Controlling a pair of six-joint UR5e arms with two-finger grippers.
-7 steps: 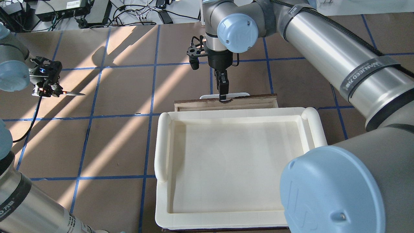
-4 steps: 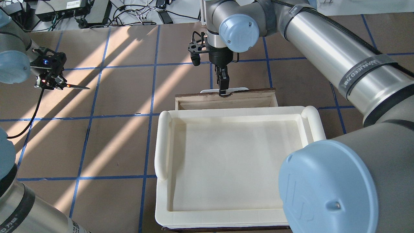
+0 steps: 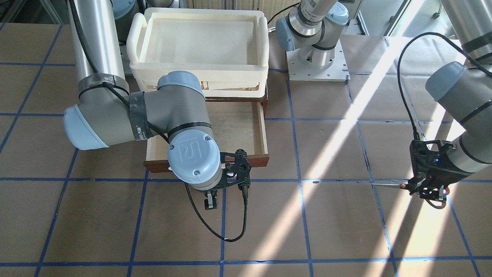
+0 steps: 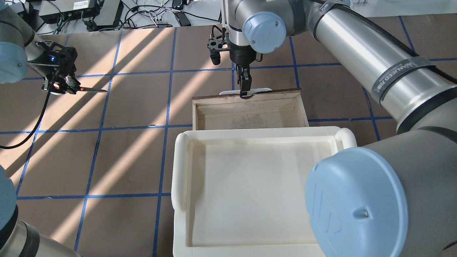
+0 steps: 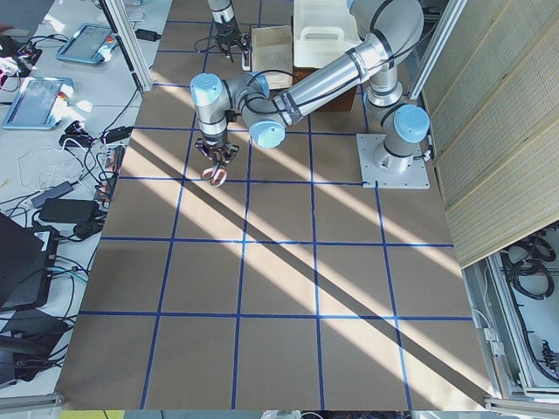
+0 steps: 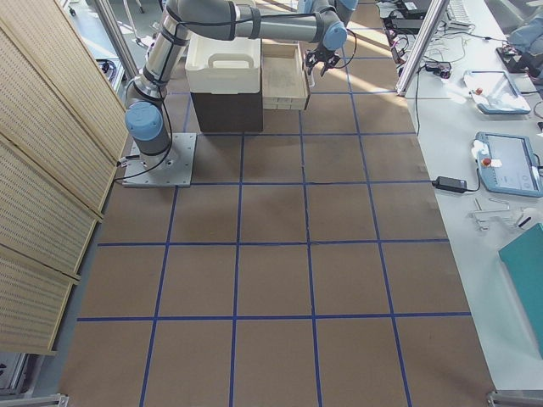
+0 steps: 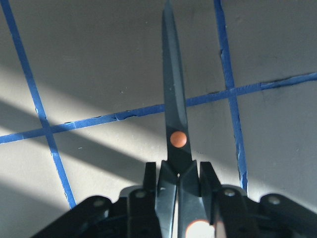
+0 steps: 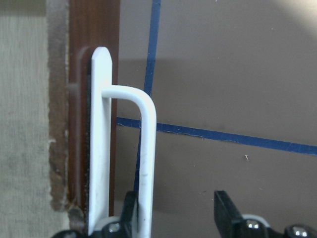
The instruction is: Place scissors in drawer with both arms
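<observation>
I count two arms on my feeds, one pair of scissors, one drawer and one cream tray.

The left arm (image 4: pixel 12 59) comes in at the upper left of the overhead frame. Its left claw (image 4: pixel 60 87) is pressed together on the scissors (image 4: pixel 87 90), pinching them by the handle end just behind the red pivot dot. The two blades lie closed as one slim point aimed toward the centre of the frame. In the left wrist view the scissors (image 7: pixel 174 124) hang clear above the desk (image 4: pixel 135 160), over a crossing of blue tape lines (image 7: pixel 99 120). They are well apart from the drawer.

The right arm (image 4: pixel 357 46) reaches across the upper middle of the overhead frame. Its right claw (image 4: pixel 244 93) points down at the drawer's single white bar handle (image 4: pixel 228 92). In the right wrist view the right claw (image 8: pixel 176 203) is spread. The bar handle (image 8: pixel 146 148) stands between the two fingers, close against the one at lower left, while the other finger at lower right stands off it.

The drawer (image 4: pixel 250 116) stands pulled out in the centre of the overhead frame, showing its pale wood floor with nothing lying on it. The tray (image 4: pixel 180 171) sits just below it in that frame and covers the drawer's rear part.
</observation>
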